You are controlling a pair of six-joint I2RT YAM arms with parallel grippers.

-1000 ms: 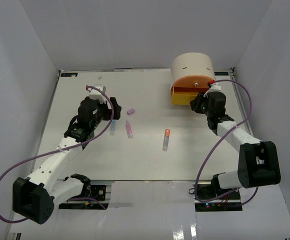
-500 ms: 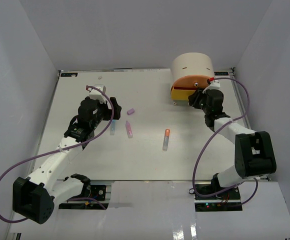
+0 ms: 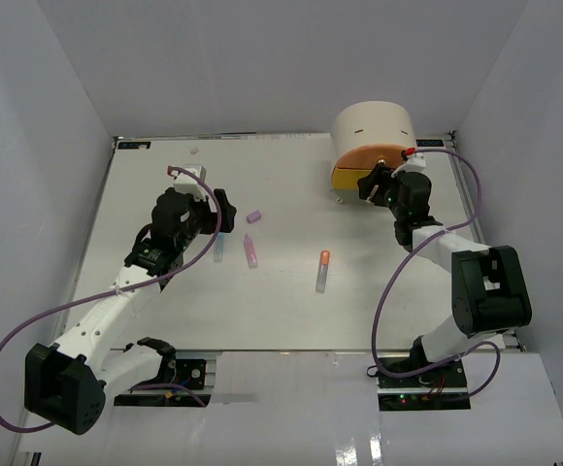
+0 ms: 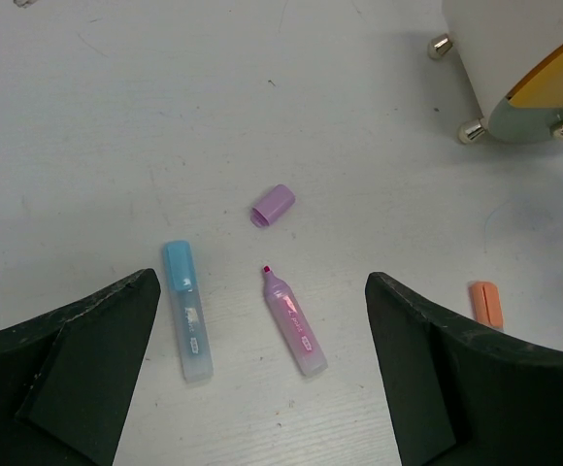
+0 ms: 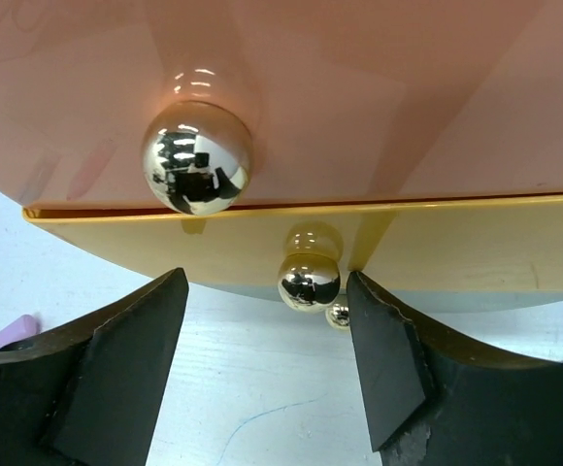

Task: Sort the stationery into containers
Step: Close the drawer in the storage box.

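The containers are a cream round organiser [image 3: 374, 124] with stacked drawers: a peach one [image 5: 379, 87], a yellow one [image 5: 476, 248] and a grey-green strip below. All look pushed in. My right gripper [image 3: 372, 184] [image 5: 267, 283] is open, its fingers on either side of the yellow drawer's shiny knob [image 5: 309, 281] without touching it. Stationery lies on the table: a blue marker [image 4: 186, 316], an uncapped pink marker [image 4: 295, 325], a purple cap [image 4: 273, 205] and an orange-capped marker [image 3: 322, 270]. My left gripper [image 3: 218, 209] [image 4: 262, 301] hangs open above the blue and pink markers, holding nothing.
The organiser stands on small metal feet [image 4: 471, 130] at the table's back right. White walls close in the table on three sides. A small white speck [image 3: 195, 151] lies near the back edge.
The yellow drawer, pulled out a second ago, has gone back into the organiser. My right gripper moved in with it, then opened and let go of the knob. The left arm stayed still.
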